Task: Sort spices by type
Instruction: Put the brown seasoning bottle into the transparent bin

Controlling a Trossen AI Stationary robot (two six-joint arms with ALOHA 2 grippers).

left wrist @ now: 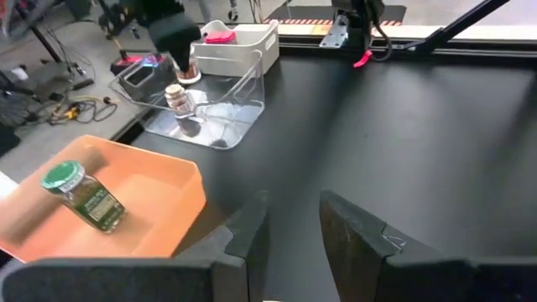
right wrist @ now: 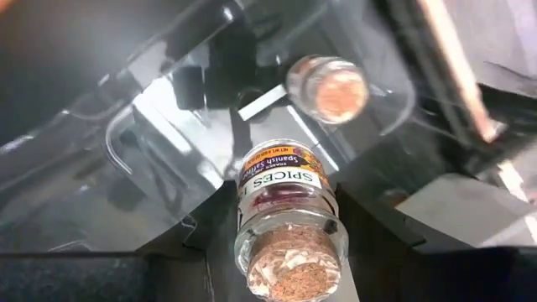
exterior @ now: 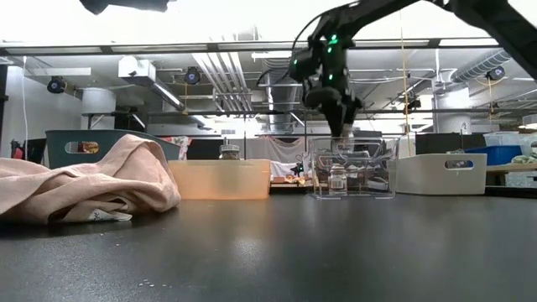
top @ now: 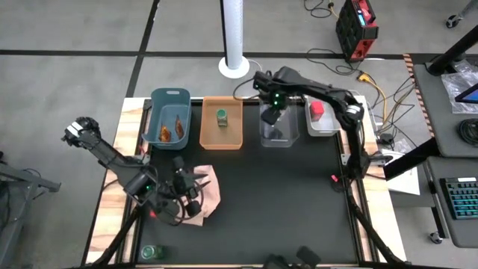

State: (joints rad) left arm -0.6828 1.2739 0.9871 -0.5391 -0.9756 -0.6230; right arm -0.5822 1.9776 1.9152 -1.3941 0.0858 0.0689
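Observation:
My right gripper (right wrist: 285,210) is shut on a tiny tan-lidded jar (right wrist: 289,243) over the clear bin (top: 278,128). A second tiny jar (right wrist: 327,88) stands on that bin's floor (exterior: 337,178). My left gripper (left wrist: 292,226) is open and holds nothing; it hovers by the pink cloth (top: 203,193) at the table's near left. The teal bin (top: 168,116) holds orange-brown packets (top: 172,131). One green-capped jar (left wrist: 84,195) stands in the orange bin (top: 222,123). A red container (top: 317,109) sits in the white bin (top: 323,119). Another green-capped jar (top: 151,252) lies at the near left edge. My right gripper pinches the tiny jar between its two fingers (right wrist: 210,243) on the glass body just under the cork lid (right wrist: 294,264). The fingers come from above, pointing down into the clear bin. The jar is lifted clear of the bin floor, lid toward the wrist, label end down.
The four bins stand in a row along the table's far edge. The pink cloth (exterior: 92,180) is heaped at the near left. The black mat (top: 291,202) lies bare through the middle and right. A white pole base (top: 234,66) stands behind the bins.

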